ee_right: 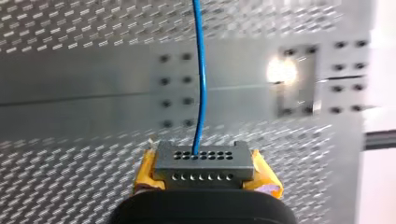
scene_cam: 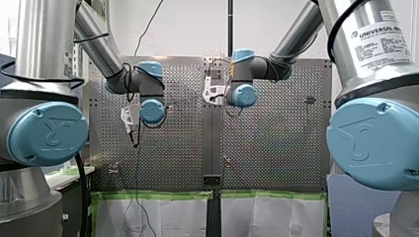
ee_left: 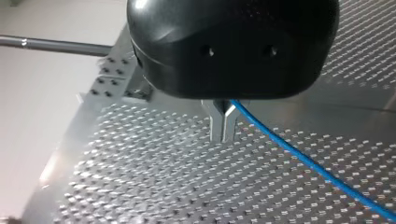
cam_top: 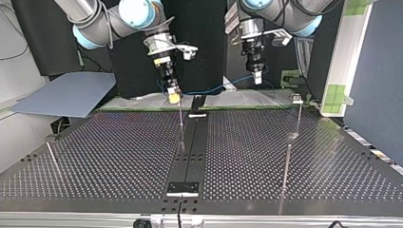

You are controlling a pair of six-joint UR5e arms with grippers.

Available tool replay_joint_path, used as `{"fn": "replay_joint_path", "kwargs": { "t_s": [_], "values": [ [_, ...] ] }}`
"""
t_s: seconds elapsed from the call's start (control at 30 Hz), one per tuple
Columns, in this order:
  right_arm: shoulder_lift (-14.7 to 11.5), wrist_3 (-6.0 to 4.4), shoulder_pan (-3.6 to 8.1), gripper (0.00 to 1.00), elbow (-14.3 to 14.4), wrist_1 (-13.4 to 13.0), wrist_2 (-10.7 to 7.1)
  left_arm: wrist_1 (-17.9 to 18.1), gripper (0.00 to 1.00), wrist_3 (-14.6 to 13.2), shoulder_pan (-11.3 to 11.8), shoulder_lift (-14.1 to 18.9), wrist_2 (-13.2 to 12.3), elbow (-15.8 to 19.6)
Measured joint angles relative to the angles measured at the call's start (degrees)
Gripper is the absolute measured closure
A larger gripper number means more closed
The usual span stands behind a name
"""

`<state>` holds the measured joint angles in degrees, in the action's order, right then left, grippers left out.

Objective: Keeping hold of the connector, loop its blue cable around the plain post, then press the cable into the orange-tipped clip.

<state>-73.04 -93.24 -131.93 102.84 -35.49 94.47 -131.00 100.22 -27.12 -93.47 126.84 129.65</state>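
Two grips show clearly only at the wrists: my right gripper [ee_right: 207, 176] clamps the connector [ee_right: 204, 161], and my left gripper [ee_left: 223, 125] pinches the blue cable [ee_left: 306, 162]. The top view shows it strung between them.

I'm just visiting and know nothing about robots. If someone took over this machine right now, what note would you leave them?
Right pincer: shut on the grey hole-studded connector block, yellow pads either side.
Left pincer: metal fingers appear shut on the thin blue cable.
Cable spans between both pincers, near the perforated metal table's far edge in the top view.
Done: both grips. Left to do: loop around a thin metal post, then clip; no orange tip discernible.
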Motion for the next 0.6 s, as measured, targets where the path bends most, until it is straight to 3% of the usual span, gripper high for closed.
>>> {"fn": "replay_joint_path", "kwargs": {
  "t_s": [0.23,0.6],
  "values": [
    [-2.9,0.37,0.03,1.00,-3.6,3.8,-2.32,-3.8,1.00,0.6,1.0,3.8,0.2,-3.4],
    [-3.2,0.41,0.24,1.00,-7.3,9.7,-4.59,-10.6,1.00,1.2,2.4,9.0,0.7,-8.4]
  ]
}}
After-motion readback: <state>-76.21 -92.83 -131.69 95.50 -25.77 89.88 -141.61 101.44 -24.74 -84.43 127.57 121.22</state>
